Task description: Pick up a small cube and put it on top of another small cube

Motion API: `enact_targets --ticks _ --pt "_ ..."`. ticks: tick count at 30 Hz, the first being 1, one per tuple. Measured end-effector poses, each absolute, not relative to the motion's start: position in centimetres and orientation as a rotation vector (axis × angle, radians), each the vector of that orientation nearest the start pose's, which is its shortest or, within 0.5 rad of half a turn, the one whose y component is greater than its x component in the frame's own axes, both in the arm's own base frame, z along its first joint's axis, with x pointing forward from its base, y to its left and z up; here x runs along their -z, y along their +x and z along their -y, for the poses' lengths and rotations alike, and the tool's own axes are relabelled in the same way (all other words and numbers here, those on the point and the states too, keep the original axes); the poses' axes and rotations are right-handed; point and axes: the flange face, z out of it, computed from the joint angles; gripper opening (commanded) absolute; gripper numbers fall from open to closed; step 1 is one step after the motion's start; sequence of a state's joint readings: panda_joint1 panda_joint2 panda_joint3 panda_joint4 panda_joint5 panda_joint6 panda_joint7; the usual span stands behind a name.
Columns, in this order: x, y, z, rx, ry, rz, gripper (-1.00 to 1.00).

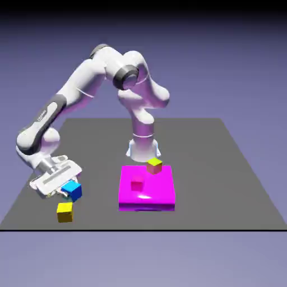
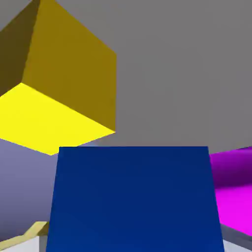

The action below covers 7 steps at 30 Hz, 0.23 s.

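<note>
The small bright blue cube (image 1: 72,190) with a cyan top sits between the fingers of my gripper (image 1: 65,192) at the exterior view's left, just above the grey table. The gripper is shut on it. The all-yellow cube (image 1: 65,212) rests on the table just in front of and below the blue cube, apart from it. In the hand view the blue cube (image 2: 135,199) fills the lower middle and hides the fingertips. There the yellow cube (image 2: 59,78) looms large at the upper left.
A flat magenta block (image 1: 160,193) lies mid-table, carrying a small pink cube (image 1: 137,183) and a yellow-topped cube with orange-red sides (image 1: 154,165). Its magenta edge (image 2: 234,189) shows at the hand view's right. The table's front edge (image 1: 168,229) runs close in front of the yellow cube.
</note>
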<state>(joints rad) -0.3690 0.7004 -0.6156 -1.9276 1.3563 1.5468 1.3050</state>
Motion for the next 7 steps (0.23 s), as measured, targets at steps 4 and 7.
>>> enact_targets --ticks 4,7 --pt "-12.9 43.0 37.6 -1.003 -0.117 -2.21 1.0" --pt "-15.1 41.6 39.4 -1.004 -0.12 -2.21 1.0"
